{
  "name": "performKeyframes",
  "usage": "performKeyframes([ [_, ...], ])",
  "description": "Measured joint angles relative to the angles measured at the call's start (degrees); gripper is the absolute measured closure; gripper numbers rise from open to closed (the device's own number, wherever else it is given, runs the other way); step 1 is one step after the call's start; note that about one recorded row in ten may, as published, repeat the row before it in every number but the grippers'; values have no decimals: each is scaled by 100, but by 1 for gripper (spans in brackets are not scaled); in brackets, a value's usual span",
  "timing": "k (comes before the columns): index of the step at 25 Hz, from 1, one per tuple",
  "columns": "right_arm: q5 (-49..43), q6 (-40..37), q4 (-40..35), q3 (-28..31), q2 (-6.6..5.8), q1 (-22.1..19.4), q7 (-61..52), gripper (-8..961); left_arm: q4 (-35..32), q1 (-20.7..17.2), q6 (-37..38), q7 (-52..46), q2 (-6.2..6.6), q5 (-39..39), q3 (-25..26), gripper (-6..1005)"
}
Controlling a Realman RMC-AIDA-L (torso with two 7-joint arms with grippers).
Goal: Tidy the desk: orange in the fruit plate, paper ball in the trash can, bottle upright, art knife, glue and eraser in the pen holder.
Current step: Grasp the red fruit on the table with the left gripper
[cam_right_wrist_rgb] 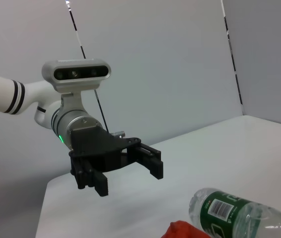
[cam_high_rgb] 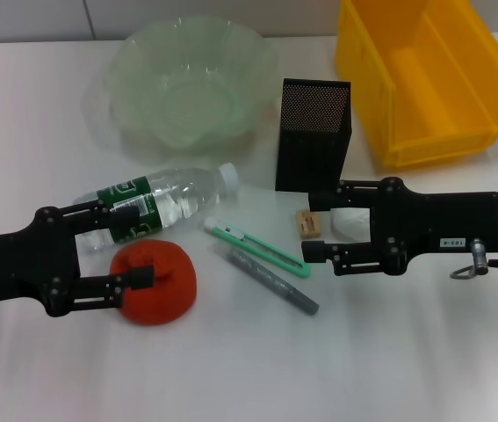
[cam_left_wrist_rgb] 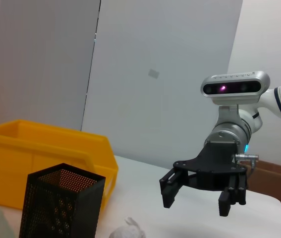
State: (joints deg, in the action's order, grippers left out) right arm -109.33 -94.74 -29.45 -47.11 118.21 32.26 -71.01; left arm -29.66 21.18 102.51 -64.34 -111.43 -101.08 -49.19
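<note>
- Orange (cam_high_rgb: 155, 282) sits right at your left gripper (cam_high_rgb: 136, 247): the lower finger tip touches or overlaps its near side, the upper finger lies above it across the bottle, and you hold nothing yet, with the jaws spread wide.
- Bottle (cam_high_rgb: 156, 201) lies on its side just beyond that same claw, white cap pointing away from it toward the pen holder (cam_high_rgb: 312, 136).
- Art knife (cam_high_rgb: 256, 247) and glue (cam_high_rgb: 265, 279) lie side by side between your two claws, both slanted, apart from either one.
- Eraser (cam_high_rgb: 308, 223) rests just past the tips of your right gripper (cam_high_rgb: 316, 225), between the open fingers' line and the pen holder's foot.
- Paper ball (cam_high_rgb: 349, 221) lies on the table, well below the right claw's wide-open fingers.
- Pen holder stands upright just beyond the right claw's upper finger.
- Fruit plate (cam_high_rgb: 191, 82) is well beyond the left claw, past the bottle.
- Trash can (cam_high_rgb: 422, 77), a yellow bin, stands beyond the right arm, beside the pen holder.
- Table (cam_high_rgb: 231, 369) under both arms is white.
</note>
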Motion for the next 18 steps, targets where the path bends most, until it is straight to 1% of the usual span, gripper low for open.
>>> performKeyframes([
  [18, -80, -3, -18, 0, 0, -45, 0, 202, -66, 53, 51, -25, -18, -163, 27, 201],
])
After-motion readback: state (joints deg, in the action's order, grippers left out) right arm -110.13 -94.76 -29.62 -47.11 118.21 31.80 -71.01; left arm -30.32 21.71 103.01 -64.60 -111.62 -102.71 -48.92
